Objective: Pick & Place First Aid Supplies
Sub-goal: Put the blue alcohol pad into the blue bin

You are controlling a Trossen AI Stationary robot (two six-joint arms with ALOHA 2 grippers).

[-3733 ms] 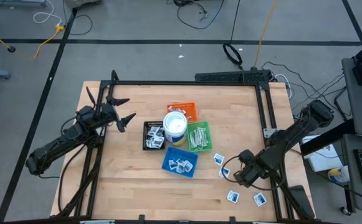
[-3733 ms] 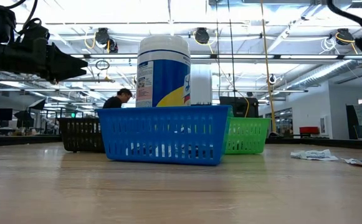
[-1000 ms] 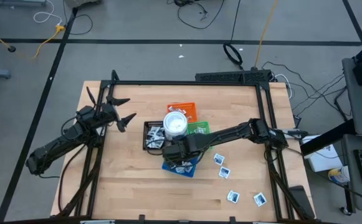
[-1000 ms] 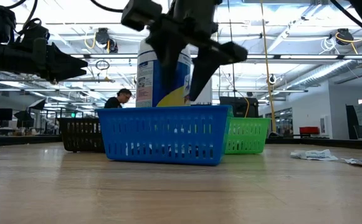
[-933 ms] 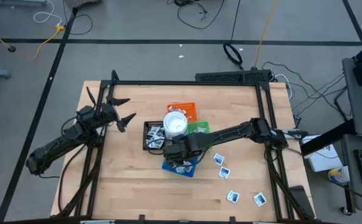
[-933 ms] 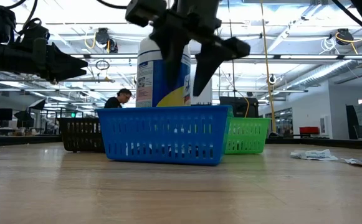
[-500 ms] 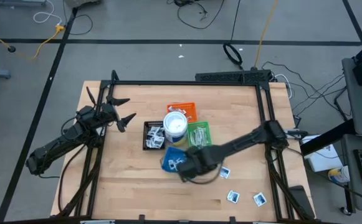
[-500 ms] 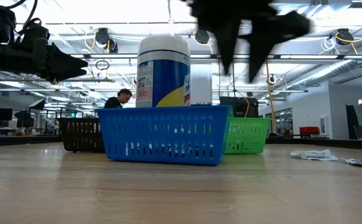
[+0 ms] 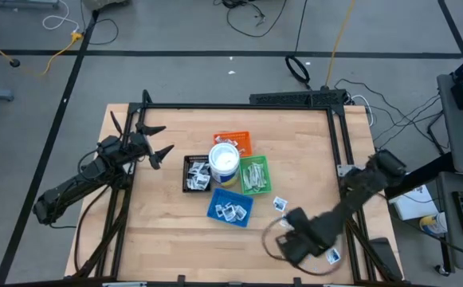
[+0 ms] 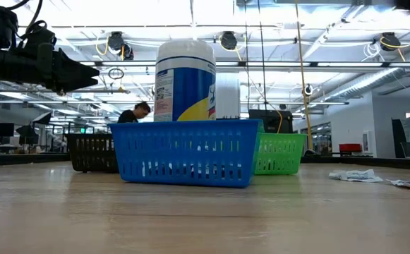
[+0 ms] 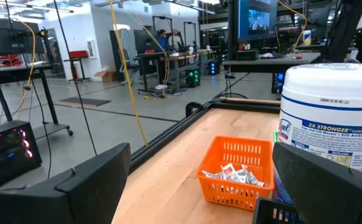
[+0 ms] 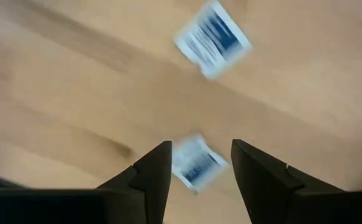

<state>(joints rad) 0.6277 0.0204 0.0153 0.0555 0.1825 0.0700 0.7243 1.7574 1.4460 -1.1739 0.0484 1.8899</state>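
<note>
A small white square packet (image 12: 197,163) with dark-blue print lies flat on the wooden bench (image 9: 159,231), framed between the two dark fingers of the right tool (image 12: 199,163), which points straight down at it. A second packet (image 12: 212,38) lies near it on the bare wood. From above, these belong to a loose scatter of packets (image 9: 280,204) on the right front part of the bench, well apart from the cluster of trays at the centre. The blue tray (image 9: 230,207) already holds several packets, as do the black tray (image 9: 195,174), green tray (image 9: 255,175) and orange tray (image 9: 235,142) grouped around a white tub (image 9: 224,160) with a blue band.

The step in hand appears to be the approach to the next pickup. The right tool's jaws stand partly apart and grasp nothing. The next move likely calls for lowering until the fingers straddle the thin packet, then pinching it by its edges off the flat wood, which may be fiddly.

The left tool (image 9: 153,142) hovers over the left rear of the bench, released wide and holding nothing.

One second ago the right arm reached over the blue tray; now it has swung back to the scattered packets. The left arm has not moved.
</note>
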